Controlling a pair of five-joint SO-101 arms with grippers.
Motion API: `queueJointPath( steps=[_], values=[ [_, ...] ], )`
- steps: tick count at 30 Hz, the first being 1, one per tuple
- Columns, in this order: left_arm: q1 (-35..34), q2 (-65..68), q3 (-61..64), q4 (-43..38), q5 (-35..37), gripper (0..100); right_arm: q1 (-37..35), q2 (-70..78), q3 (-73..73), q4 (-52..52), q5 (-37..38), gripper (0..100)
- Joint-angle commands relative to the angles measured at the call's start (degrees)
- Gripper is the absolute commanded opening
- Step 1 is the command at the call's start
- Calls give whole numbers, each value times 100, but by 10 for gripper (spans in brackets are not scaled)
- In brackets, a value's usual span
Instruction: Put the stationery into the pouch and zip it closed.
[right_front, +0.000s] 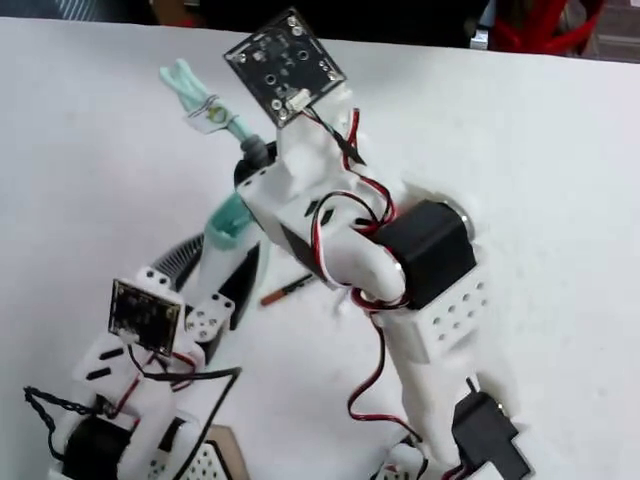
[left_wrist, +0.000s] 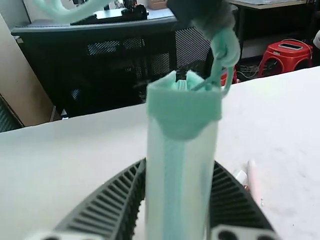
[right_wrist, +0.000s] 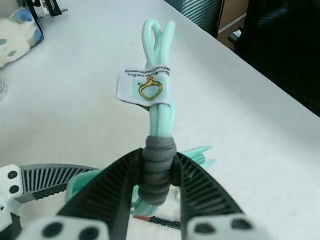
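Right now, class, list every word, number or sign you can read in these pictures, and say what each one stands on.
White tag on the mint cord: lines of dark print, too small to read.
Same tag, below those lines: a yellow ring-shaped emblem, no letters.
No other print can be read.

Bright even light w/ faint shadows.

Flat white surface (left_wrist: 55, 155), wide, evenly lit. Behind its far edge: black desk with perforated metal front panel (left_wrist: 115, 50). Red plastic stool (left_wrist: 287, 52) beyond surface edge, near desk. Beige flat board (left_wrist: 15, 85) at opposite side. Brown cardboard box (right_wrist: 232, 17) among dark furniture.
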Motion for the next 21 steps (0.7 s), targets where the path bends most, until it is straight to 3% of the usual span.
queueJointPath(
  steps=[1,8,14,21],
  values=[
    [31,4,-527,466,-44,184,-48,4,-79,-84,-70,18],
    [31,4,-870,1134,-44,181,-110,40,-79,-127,-70,18],
    [31,4,-870,1213,-501,16,-400,66,-44,-136,-35,18],
    [31,4,-862,1327,-686,30,-382,66,-35,-136,-35,18]
  ],
)
